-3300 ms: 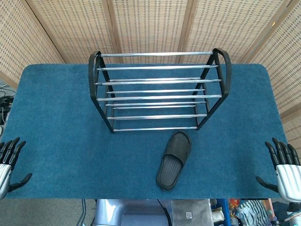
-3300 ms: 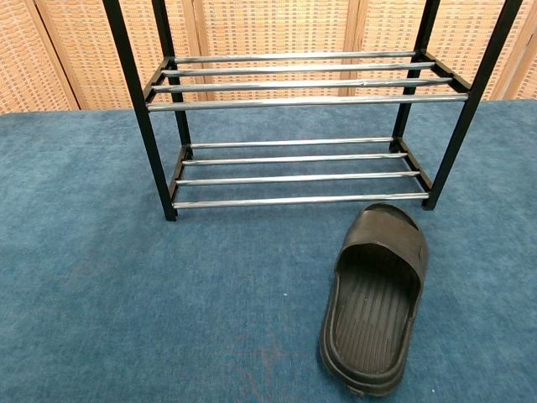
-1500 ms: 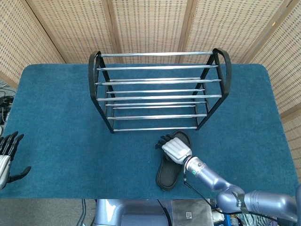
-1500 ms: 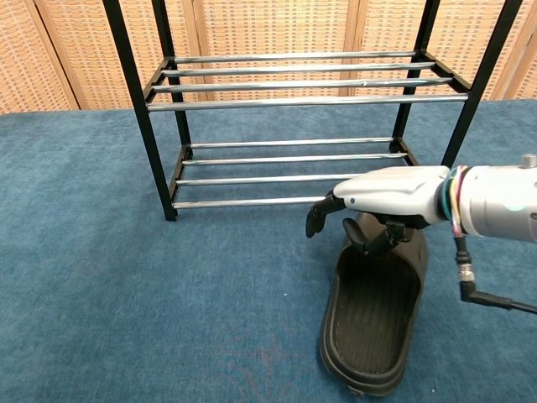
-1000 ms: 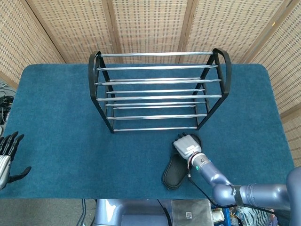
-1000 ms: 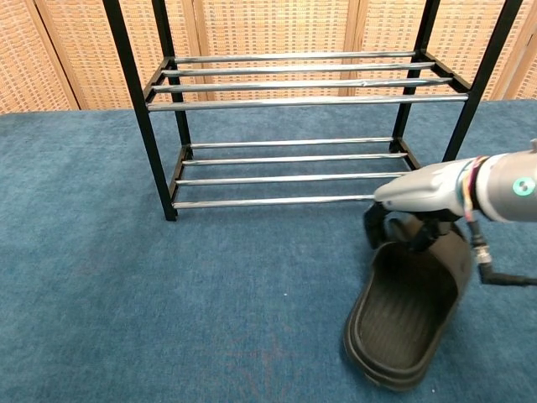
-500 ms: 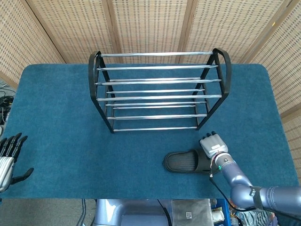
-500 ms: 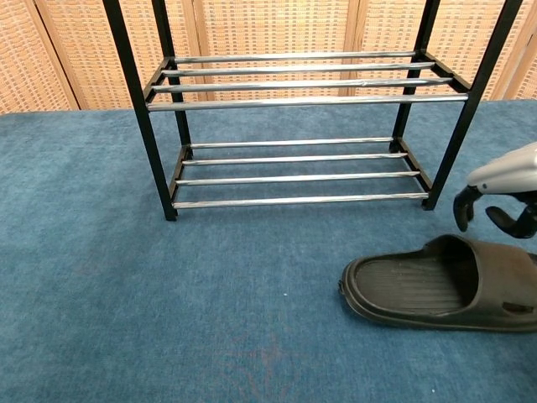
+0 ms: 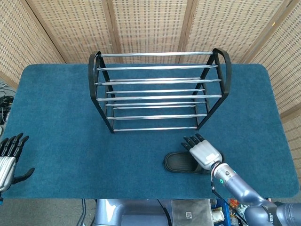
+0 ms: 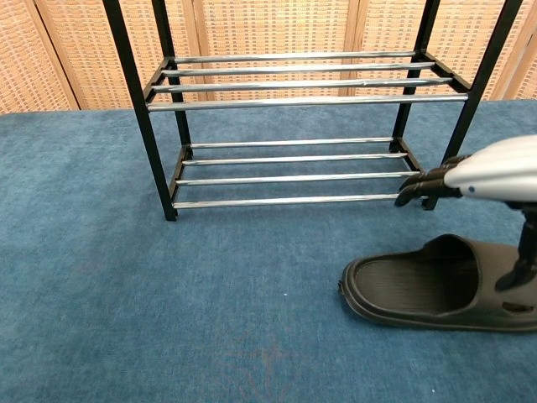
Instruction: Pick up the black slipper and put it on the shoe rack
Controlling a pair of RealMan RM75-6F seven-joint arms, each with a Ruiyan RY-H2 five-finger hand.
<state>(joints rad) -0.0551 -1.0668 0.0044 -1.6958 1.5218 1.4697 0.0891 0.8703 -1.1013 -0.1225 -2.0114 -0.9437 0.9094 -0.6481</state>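
The black slipper [image 9: 177, 162] [image 10: 419, 291] lies flat on the blue tabletop in front of the rack's right end, heel to the left and strap to the right. My right hand [image 9: 203, 151] [image 10: 489, 179] hovers over the strap end with its fingers [image 10: 424, 186] stretched out flat toward the rack; the thumb points down beside the strap, and nothing is held. The black-framed shoe rack [image 9: 157, 89] [image 10: 294, 101] with chrome bars stands mid-table, its shelves bare. My left hand [image 9: 9, 157] hovers open at the table's front left corner.
Blue carpet-like cloth [image 9: 61, 117] covers the whole table. Woven rattan screens [image 9: 150, 26] stand behind it. The rack's right front leg [image 10: 457, 134] is just behind my right hand's fingers.
Earlier my right hand swung the slipper round from toe-toward-rack to lying sideways. Since half a second ago the hand moved left over the strap and stretched its fingers out.
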